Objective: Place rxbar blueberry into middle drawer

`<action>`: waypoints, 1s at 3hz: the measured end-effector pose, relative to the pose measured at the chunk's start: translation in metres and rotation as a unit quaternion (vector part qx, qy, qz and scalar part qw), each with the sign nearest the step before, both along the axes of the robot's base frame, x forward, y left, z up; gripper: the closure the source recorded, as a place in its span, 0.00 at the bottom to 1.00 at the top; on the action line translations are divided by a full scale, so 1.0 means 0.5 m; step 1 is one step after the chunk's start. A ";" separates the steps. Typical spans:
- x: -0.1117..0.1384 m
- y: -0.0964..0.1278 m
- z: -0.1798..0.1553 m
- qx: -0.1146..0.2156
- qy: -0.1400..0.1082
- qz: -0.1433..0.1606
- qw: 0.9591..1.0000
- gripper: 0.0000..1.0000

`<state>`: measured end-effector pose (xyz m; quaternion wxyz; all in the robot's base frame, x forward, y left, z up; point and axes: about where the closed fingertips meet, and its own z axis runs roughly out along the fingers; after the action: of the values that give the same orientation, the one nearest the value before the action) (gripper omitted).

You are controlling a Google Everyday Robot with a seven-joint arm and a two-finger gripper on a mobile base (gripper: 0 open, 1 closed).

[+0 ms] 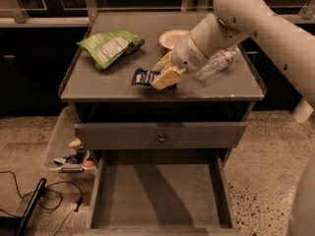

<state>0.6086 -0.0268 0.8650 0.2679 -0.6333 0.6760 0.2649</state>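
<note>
the claw (pixel 158 76) is low over the counter (pixel 108 85), its two fingers closed on the right end of the dark blue snack bar (pixel 142 76), which is held just off the counter near the front edge. the middle drawer (pixel 157 200) below stands open.

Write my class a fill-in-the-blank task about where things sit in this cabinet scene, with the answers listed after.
1. The rxbar blueberry is held just over the ____ of the cabinet, not in a drawer.
2. The gripper is at the bar's ____ end as the picture shows it.
3. The middle drawer stands ____, its floor bare.
4. The snack bag left of the bar is ____ in colour.

Missing words: top; right; open; green.
</note>
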 end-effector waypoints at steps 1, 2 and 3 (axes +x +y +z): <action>-0.091 -0.030 0.015 0.018 -0.019 0.002 1.000 1.00; -0.178 -0.077 -0.002 0.012 -0.044 -0.023 0.999 1.00; -0.235 -0.120 -0.070 -0.027 -0.054 -0.079 0.995 1.00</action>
<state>0.4909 -0.0869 0.8300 0.3070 -0.5979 0.7155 0.1904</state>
